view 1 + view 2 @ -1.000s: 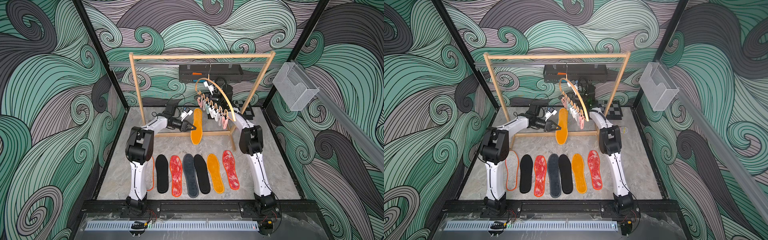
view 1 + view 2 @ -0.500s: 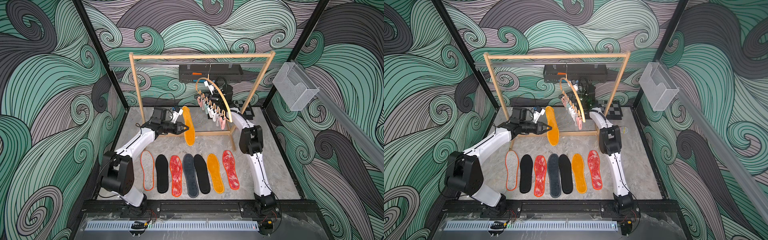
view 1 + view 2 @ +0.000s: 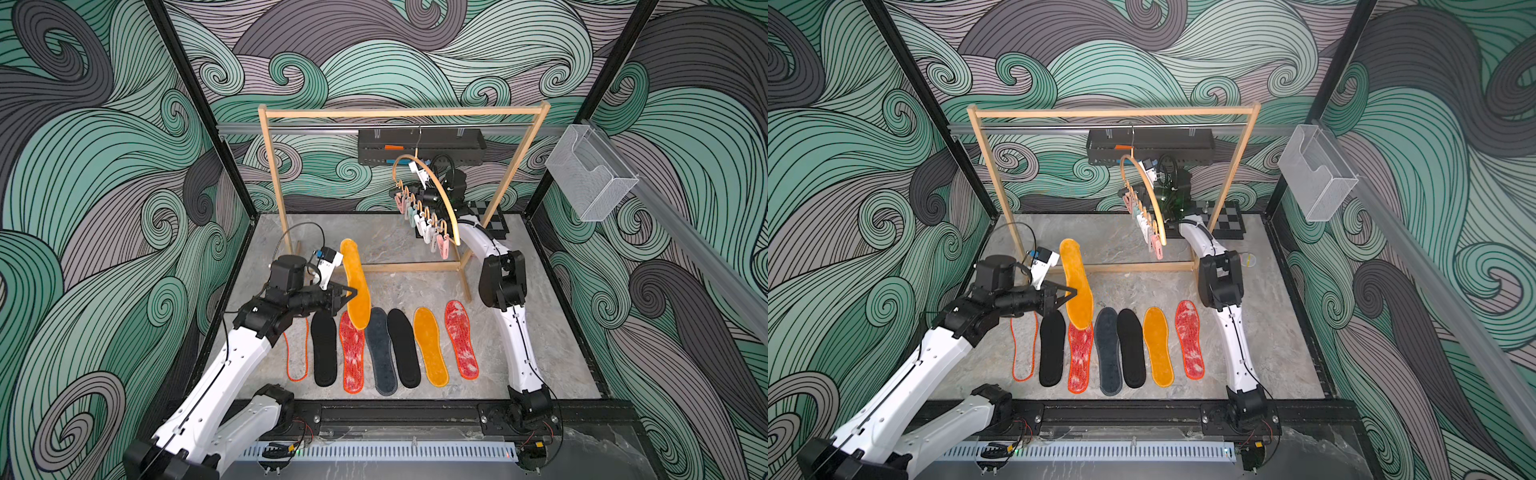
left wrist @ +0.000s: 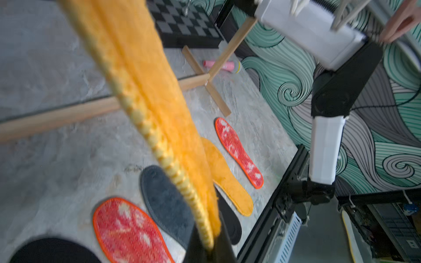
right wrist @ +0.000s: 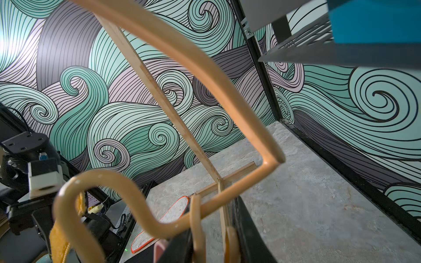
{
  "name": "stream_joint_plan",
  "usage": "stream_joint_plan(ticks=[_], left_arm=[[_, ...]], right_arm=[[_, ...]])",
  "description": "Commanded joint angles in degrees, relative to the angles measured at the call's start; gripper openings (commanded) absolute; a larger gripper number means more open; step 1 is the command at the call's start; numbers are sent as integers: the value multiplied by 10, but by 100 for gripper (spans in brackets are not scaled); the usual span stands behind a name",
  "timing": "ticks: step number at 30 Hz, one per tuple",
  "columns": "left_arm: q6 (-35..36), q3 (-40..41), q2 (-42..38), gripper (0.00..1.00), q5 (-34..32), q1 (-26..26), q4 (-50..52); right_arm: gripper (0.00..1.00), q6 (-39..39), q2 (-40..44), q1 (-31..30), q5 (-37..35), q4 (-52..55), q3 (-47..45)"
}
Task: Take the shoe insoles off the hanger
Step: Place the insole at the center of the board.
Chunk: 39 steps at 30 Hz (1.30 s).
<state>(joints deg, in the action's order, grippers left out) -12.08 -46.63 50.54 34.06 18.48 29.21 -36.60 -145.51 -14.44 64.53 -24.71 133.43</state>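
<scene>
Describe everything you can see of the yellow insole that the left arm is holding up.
The held insole is a flat, foot-shaped pad, mustard yellow, with a fuzzy, fleece-like face and a paler stitched, scalloped rim that shows clearly in the left wrist view. The left claw is shut on it and holds it in the air, on end and slightly slanted. Its lower end hangs over a red-white insole lying below. It is off the hanger; only the claw visibly touches it.
</scene>
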Motion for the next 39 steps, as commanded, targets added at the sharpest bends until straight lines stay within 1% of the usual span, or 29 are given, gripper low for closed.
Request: stream_joint_plan(ticks=[1, 3, 6, 8, 11, 13, 15, 17, 21, 26, 32, 39], left_arm=[[-1, 47, -40, 0, -12, 3, 7], [5, 49, -51, 0, -28, 15, 15], [15, 43, -52, 0, -14, 19, 16], [19, 43, -52, 0, -14, 19, 24], [21, 47, -54, 0, -21, 21, 25], [22, 47, -55, 0, -22, 22, 25], [22, 49, -54, 0, -21, 24, 24], [24, 48, -48, 0, -22, 24, 26], [26, 45, -41, 0, -22, 25, 32], [27, 46, -44, 0, -27, 27, 33], [27, 46, -47, 0, -30, 29, 34], [26, 45, -48, 0, -32, 33, 34]], right_arm=[[17, -3, -15, 4, -10, 14, -10], [18, -2, -13, 4, -11, 15, -13], [19, -2, -11, 4, -12, 14, -16], [21, -3, -10, 4, -13, 14, -16], [33, -2, -6, 5, -15, 15, -20], [46, 1, 0, 5, -18, 12, -28], [55, 8, 5, 5, -20, 15, -36], [59, 15, 10, 5, -22, 18, -45], [61, 24, 27, 6, -27, 13, -84], [61, 48, 64, 3, -40, 8, -167], [60, 73, 136, 0, -69, -2, -303], [58, 83, 238, -2, -105, -37, -492]])
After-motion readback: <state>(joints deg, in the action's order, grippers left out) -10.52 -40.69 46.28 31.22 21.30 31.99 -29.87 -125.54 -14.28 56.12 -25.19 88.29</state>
